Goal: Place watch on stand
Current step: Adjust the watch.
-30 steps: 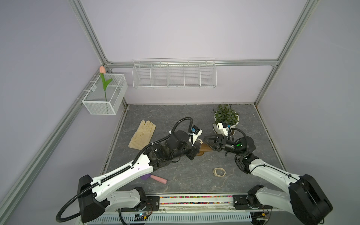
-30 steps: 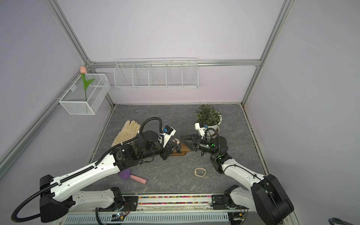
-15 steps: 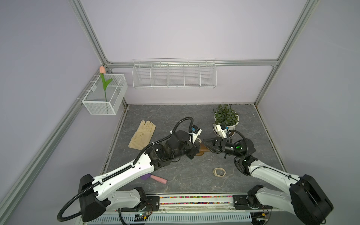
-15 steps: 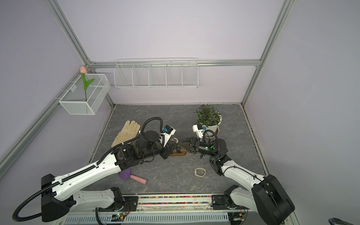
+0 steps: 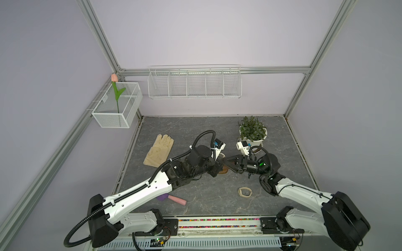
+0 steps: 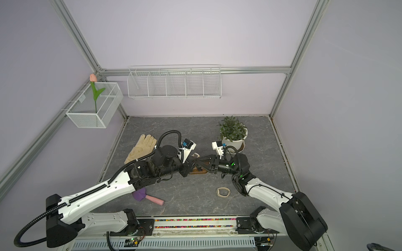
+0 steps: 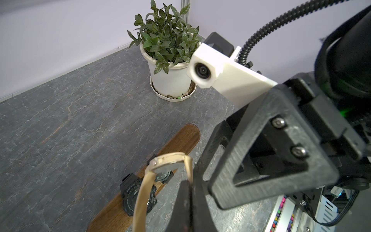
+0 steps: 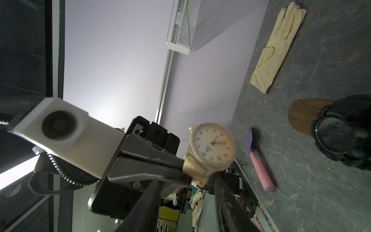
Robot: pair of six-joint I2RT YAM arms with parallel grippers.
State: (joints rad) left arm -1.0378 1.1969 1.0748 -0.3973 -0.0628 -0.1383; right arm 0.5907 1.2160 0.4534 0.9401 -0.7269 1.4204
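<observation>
In both top views the right gripper (image 5: 226,164) has slid leftward over the last second, closing most of the gap to the left gripper (image 6: 188,165) at frame centre, while the left arm has barely shifted. The two now meet tip to tip just above the stand (image 5: 224,171), whose brown end peeks out below them. A sliver of the beige watch (image 6: 195,155) shows just above the meeting point, and a separate beige loop (image 5: 245,192) lies on the table (image 5: 195,130) at lower right, well apart. In the left wrist view, the left gripper (image 7: 189,188) at bottom centre is pinched flat on the watch (image 7: 167,160) strap, so the loop hangs open above the stand (image 7: 178,142). That bar already carries a black watch (image 7: 138,197) and a smaller dark-faced one (image 7: 163,177). In the right wrist view, the watch (image 8: 210,148) faces the lens at centre. The right gripper (image 8: 188,202) fingers (image 8: 149,202) rise from the bottom edge, parted to a middling width on either side of the strap's lower end, gripping nothing yet. This reads as a handover or a two-handed spreading of the strap before threading it over the bar's free end. The placing itself is not yet begun.
</observation>
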